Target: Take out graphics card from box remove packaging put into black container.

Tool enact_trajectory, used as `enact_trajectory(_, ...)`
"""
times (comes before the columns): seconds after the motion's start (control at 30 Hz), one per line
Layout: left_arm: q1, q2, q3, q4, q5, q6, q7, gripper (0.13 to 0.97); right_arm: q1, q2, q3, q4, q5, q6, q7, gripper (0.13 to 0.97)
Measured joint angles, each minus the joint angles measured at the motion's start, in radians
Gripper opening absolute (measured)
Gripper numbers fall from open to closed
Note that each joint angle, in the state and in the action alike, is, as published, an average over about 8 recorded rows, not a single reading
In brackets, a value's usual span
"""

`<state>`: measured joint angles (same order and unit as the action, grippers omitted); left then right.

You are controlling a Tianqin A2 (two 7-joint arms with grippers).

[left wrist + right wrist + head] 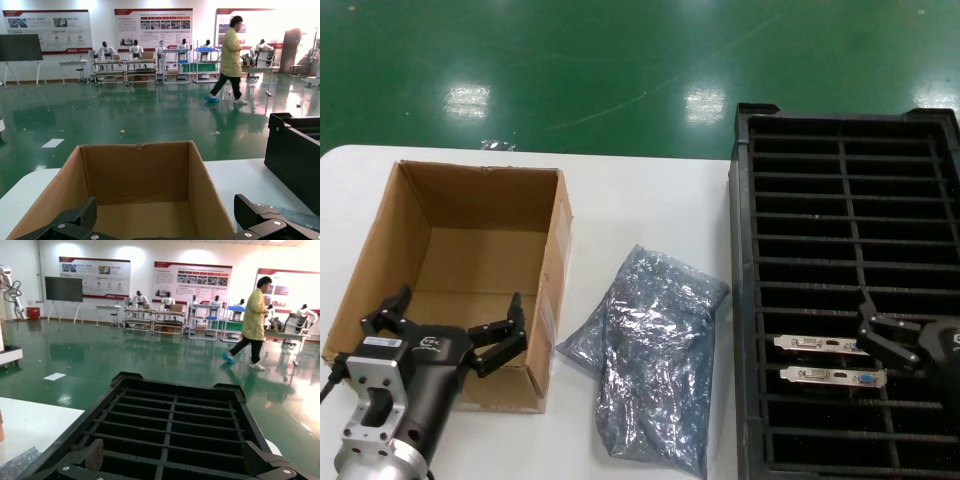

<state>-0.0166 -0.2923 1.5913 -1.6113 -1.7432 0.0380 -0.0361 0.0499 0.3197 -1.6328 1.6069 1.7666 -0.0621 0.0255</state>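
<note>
Packaging (655, 355) crinkly, silver-grey, beside box (470, 270); left gripper (450, 325), right gripper (880, 335) both spread, empty.

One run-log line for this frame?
box empty | packaging on table | two cards slotted in black container | left gripper open | right gripper open

No text can be read. The white wall posters with red headers (192, 282) carry print too small to make out, and the left gripper's black-and-silver housing (428, 347) bears a small white logo mark (illegible).
</note>
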Motion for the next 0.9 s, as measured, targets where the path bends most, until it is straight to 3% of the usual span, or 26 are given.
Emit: enact_trajectory(0.9,0.003,-0.001,0.002,0.002,-0.011,-0.008,0.007,0.966,-0.009,-0.004,0.006,-0.001,0.007,0.012,-0.005,0.966)
